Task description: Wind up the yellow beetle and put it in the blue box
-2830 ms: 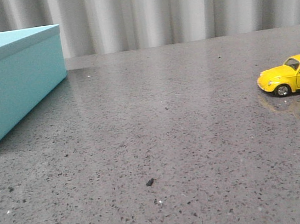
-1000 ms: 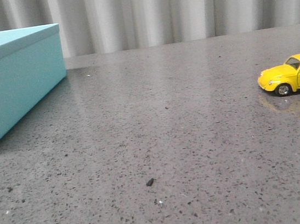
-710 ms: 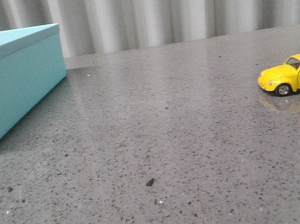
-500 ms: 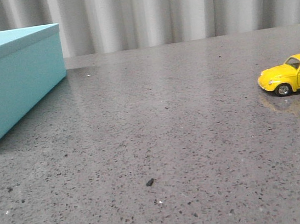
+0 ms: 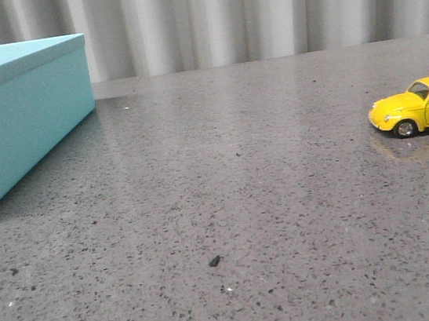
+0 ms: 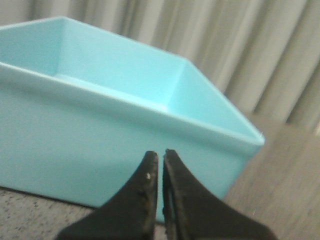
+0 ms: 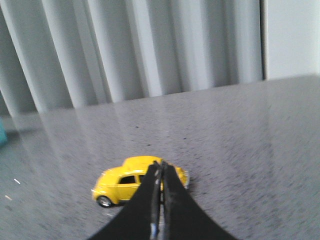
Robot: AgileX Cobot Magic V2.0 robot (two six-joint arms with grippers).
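The yellow beetle [image 5: 421, 105] stands on its wheels at the table's right edge in the front view, partly cut off by the frame. From the right wrist the yellow beetle [image 7: 122, 184] lies just beyond my right gripper [image 7: 161, 164], which is shut and empty, short of the car. The blue box [image 5: 19, 115] sits at the far left; in the left wrist view the blue box [image 6: 100, 130] shows an open top with its inside visible. My left gripper [image 6: 160, 154] is shut and empty, close in front of the box's side wall. Neither gripper appears in the front view.
A grey speckled tabletop [image 5: 226, 190] stretches between box and car. A small dark crumb [image 5: 213, 261] lies near the front middle. Pale pleated curtains [image 5: 243, 14] hang behind the table's far edge.
The yellow beetle has shifted very slightly to the right since the earliest frame. The blue box has stayed in place.
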